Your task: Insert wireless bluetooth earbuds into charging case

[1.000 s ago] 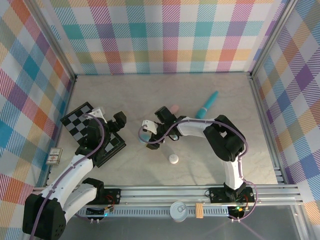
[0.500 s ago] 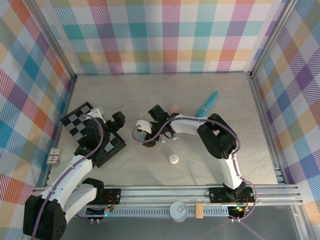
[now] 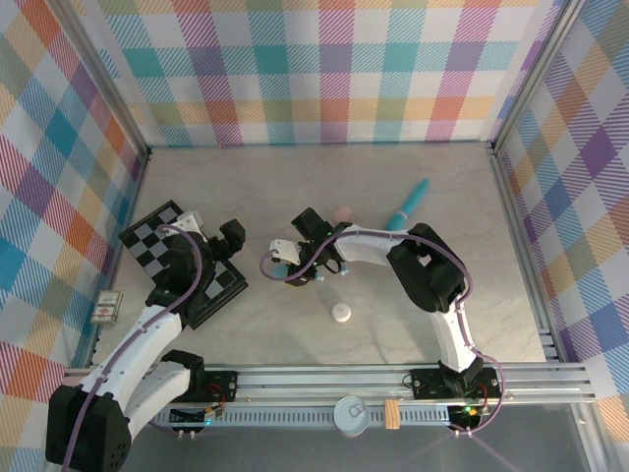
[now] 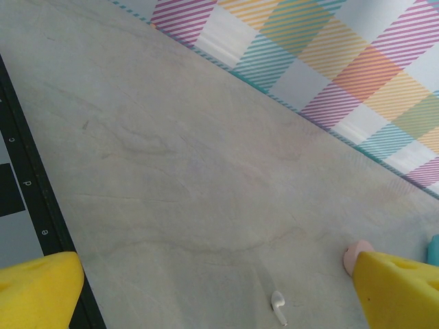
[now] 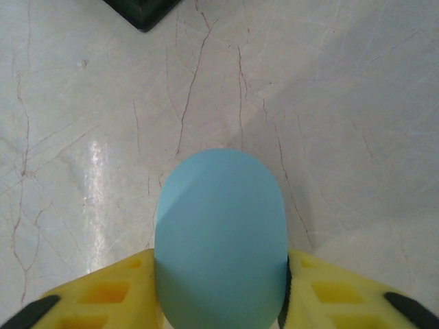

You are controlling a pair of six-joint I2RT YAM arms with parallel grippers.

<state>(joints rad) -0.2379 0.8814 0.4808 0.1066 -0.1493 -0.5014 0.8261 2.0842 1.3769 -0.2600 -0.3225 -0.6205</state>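
While right gripper (image 5: 221, 282) clamps blue case (image 5: 219, 219), left gripper (image 4: 216, 295) gapes wide, white earbud (image 4: 278, 306) lying just ahead.

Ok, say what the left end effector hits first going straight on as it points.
The left end effector likely meets bare tabletop first, angled down; the white earbud lies just ahead, right of centre. Depth unclear.

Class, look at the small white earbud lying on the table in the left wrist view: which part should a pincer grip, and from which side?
Probably the rounded head of the white earbud, taken straight from above and squeezed across its width: it lies flat on the table, and its stem looks too thin to hold.
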